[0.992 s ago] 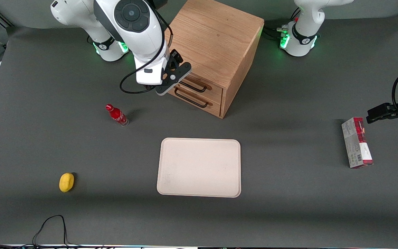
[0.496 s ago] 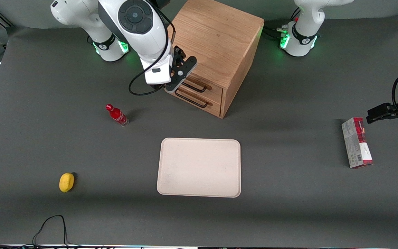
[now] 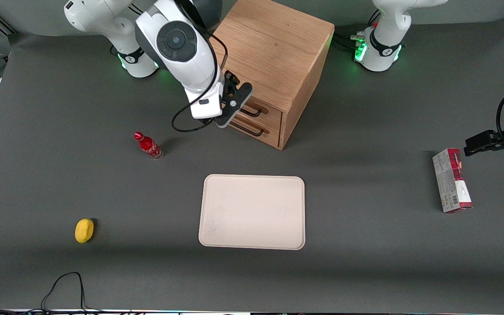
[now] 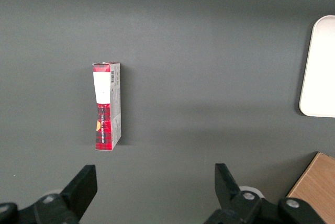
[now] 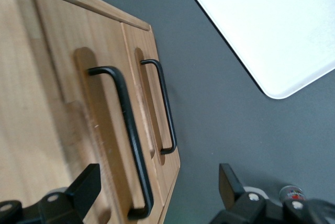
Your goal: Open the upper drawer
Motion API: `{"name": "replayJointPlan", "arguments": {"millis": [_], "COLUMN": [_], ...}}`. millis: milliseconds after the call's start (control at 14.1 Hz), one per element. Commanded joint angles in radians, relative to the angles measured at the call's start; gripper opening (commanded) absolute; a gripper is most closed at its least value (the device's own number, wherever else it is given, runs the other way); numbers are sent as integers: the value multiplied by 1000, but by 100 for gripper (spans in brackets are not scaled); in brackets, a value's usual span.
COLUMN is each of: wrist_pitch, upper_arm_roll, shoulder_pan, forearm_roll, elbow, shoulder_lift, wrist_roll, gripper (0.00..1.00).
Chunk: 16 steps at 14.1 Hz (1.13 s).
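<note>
The light oak cabinet (image 3: 274, 48) stands at the back of the table with both drawers shut. The upper drawer (image 3: 273, 115) shows its black bar handle (image 3: 252, 112) just under the cabinet top; the lower drawer's handle (image 3: 248, 130) lies beneath it. My right gripper (image 3: 234, 106) hovers directly in front of the drawer fronts, partly covering them. In the right wrist view the gripper (image 5: 157, 188) is open, its two black fingers (image 5: 86, 186) spread wide either side of one end of the upper handle (image 5: 127, 130), touching nothing. The lower handle (image 5: 165, 108) runs alongside.
A cream tray (image 3: 252, 212) lies nearer the front camera than the cabinet. A small red bottle (image 3: 148, 145) stands toward the working arm's end, and a yellow object (image 3: 84, 230) lies nearer the camera. A red and white box (image 3: 452, 180) rests toward the parked arm's end.
My right arm has moved slightly down and across the cabinet's front, bringing the open gripper from beside the drawers' edge to in front of the handles, slightly nearer the front camera.
</note>
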Motion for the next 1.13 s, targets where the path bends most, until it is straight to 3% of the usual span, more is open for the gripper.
{"name": "replayJointPlan", "arguments": {"millis": [0,213,1063], "wrist_pitch": [45,112,155], "upper_arm_roll": [-6,-5,-12], "shoulder_pan": [1,27,21], "forearm_roll": [27,24,15], "elbow": [-50,-107,-141], "shoulder_lift": [-9,-10,33], "wrist_roll": [-31,-31,-60], "gripper": [100,100,100]}}
